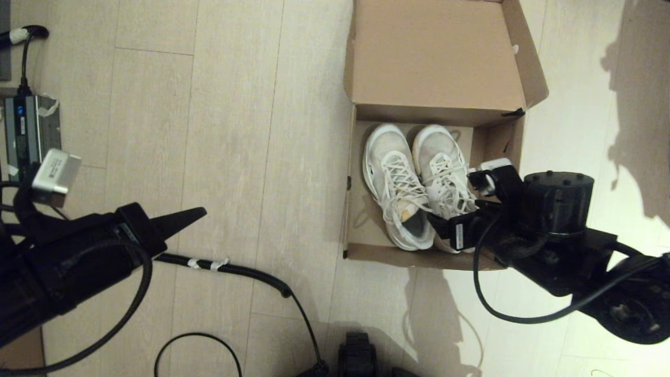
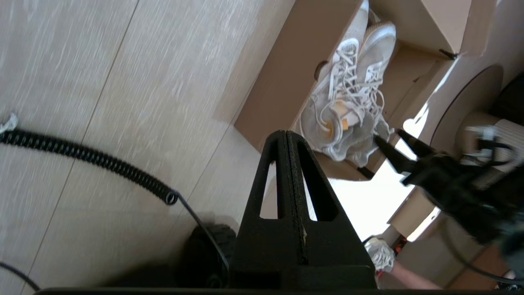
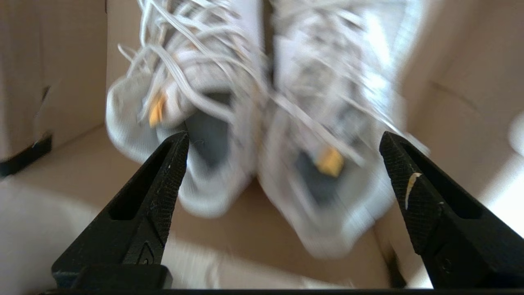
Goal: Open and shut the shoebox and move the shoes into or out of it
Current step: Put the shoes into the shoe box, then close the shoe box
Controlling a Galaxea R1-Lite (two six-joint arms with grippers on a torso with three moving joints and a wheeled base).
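Observation:
The brown shoebox (image 1: 408,257) stands open on the floor, its lid (image 1: 434,52) folded back on the far side. Both white sneakers lie inside side by side, toes toward the lid: the left shoe (image 1: 395,183) and the right shoe (image 1: 442,157). My right gripper (image 1: 454,201) hangs open over the box's near right corner, just above the shoes' heels. In the right wrist view the heels and yellow tags of the shoes (image 3: 327,172) lie between and beyond the spread right gripper (image 3: 284,139), which holds nothing. My left gripper (image 1: 196,213) is parked left of the box, shut and empty (image 2: 286,135).
A coiled black cable (image 1: 225,267) runs across the wooden floor between the left arm and the box. A grey power unit (image 1: 29,131) sits at the far left edge. The left wrist view shows another cardboard piece (image 2: 413,213) beyond the box.

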